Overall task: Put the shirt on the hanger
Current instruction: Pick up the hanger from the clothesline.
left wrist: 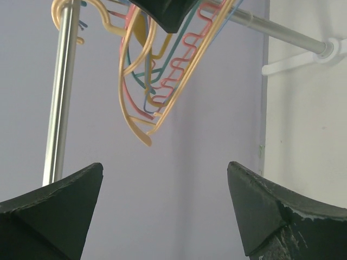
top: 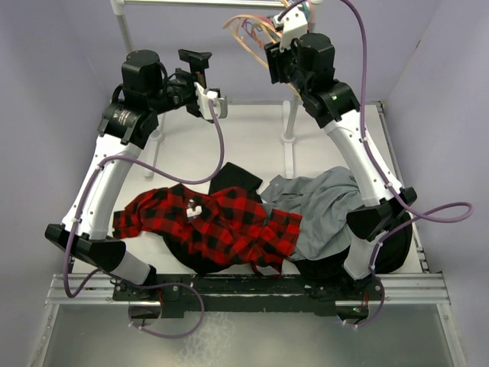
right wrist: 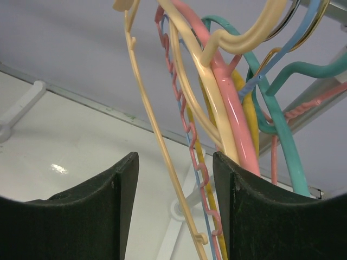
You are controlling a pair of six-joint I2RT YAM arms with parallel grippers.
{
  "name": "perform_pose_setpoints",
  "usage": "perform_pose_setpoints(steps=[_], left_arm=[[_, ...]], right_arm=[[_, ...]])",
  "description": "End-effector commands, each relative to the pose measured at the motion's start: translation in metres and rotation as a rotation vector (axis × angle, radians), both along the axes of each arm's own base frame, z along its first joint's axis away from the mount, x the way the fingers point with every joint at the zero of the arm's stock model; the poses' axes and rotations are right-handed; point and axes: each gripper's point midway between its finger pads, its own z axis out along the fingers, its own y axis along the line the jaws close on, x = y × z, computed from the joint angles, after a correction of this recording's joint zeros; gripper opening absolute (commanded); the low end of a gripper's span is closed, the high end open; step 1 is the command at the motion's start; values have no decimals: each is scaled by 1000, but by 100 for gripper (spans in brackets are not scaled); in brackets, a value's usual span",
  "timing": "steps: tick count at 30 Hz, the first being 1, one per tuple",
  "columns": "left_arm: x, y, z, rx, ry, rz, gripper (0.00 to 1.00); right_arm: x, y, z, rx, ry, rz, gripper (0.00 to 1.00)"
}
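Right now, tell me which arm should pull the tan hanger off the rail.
Right. The right hand has the tan hanger's thin bar between its open fingers. The left hand, also open, sits back from it with nothing between its fingers.

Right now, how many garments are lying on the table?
3. The plaid shirt lies left of centre, a grey garment beside it on the right, a black garment peeking out beneath them. Others may be hidden underneath.
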Motion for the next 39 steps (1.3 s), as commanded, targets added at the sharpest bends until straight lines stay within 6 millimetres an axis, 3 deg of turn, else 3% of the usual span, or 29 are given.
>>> perform_pose_setpoints(steps=[1, 4, 6, 12, 27, 39], left_arm=[[-5, 7, 11, 7, -47, 6, 99], [-4, 6, 9, 14, -48, 3, 99], [-4, 6, 8, 21, -51, 1, 99], [-2, 6, 4, 32, -49, 3, 99], [2, 7, -3, 55, -58, 8, 99], [3, 6, -5, 61, -60, 6, 99]], right_arm=[[-14, -7, 40, 3, -110, -21, 63], [-17, -9, 42, -4, -128, -33, 75], [-16, -12, 42, -17, -134, -52, 78], [-8, -21, 41, -53, -145, -114, 76], [-17, -34, 47, -77, -169, -157, 75], [-39, -36, 65, -91, -205, -129, 73]])
